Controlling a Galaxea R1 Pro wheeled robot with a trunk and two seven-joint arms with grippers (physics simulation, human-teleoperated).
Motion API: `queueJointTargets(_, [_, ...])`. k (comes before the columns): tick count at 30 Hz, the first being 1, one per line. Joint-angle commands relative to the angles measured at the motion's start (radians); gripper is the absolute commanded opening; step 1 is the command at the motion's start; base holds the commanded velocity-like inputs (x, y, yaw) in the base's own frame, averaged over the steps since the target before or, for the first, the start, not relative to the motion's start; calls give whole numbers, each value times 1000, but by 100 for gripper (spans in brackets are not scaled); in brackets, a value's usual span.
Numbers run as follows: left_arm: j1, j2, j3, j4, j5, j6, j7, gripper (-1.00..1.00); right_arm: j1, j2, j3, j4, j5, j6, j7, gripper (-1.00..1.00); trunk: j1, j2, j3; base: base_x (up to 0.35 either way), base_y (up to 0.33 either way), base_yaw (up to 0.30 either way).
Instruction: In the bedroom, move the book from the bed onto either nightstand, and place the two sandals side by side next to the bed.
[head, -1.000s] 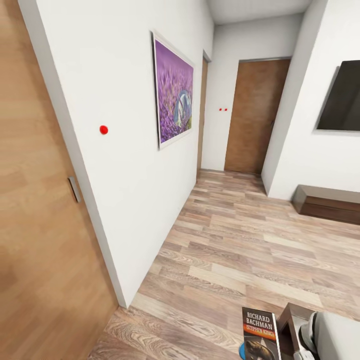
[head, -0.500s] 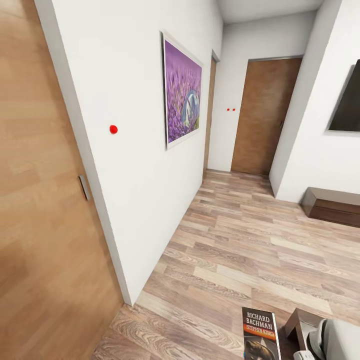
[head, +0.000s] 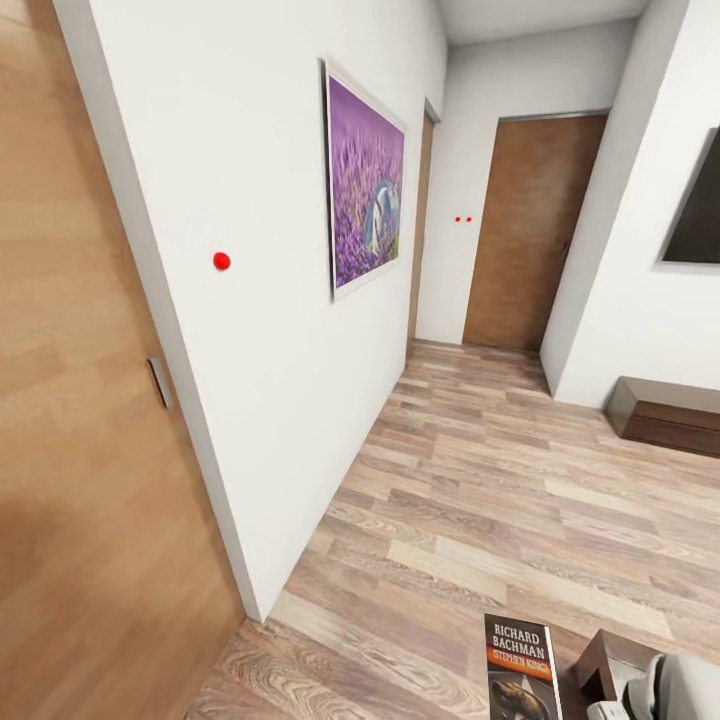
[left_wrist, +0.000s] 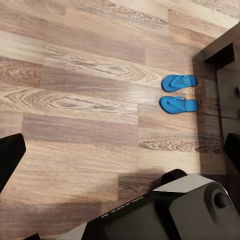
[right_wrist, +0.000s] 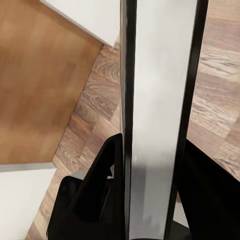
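The book is up off the bed and riding in the right gripper, upright, cover facing the head camera: black top with white "RICHARD BACHMAN" lettering, an orange band under it, a picture below. In the right wrist view it shows edge-on, a pale strip of pages between two thin dark covers, running straight out from between the black fingers, which are clamped on its lower end. A thick, stiff book held by one end; I wouldn't expect it to flex.

What has changed over the last second: the whole head view has slid, the lavender picture and the red dot on the white wall drifting rightward, then settling. That is the camera turning with the robot, not the room moving. The book keeps its place low in the frame, so the grip looks steady. My read is that the robot is swinging round in search of a nightstand, and none is clearly in sight yet.

Out beyond the left gripper, on the plank floor, the two blue sandals lie side by side, close but not touching, just beside a dark wooden frame. That half looks done. The left gripper is open and empty.
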Motion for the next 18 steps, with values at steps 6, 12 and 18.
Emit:
queueJointTargets(6, [-1, 1, -4, 1, -3, -6, 0, 100, -1, -1, 8, 0, -10, 2, 4, -100, 1, -2, -2, 182, 102, 0])
queueJointTargets(12, [-1, 1, -4, 1, -4, -6, 0, 100, -1, 0, 8, 0, -9, 2, 4, -100, 1, -2, -2, 277, 138, 0])
queueJointTargets(18, [-1, 1, -4, 1, -4, -6, 0, 100, -1, 0, 8, 0, -10, 2, 4, -100, 1, -2, -2, 300, 97, 0])
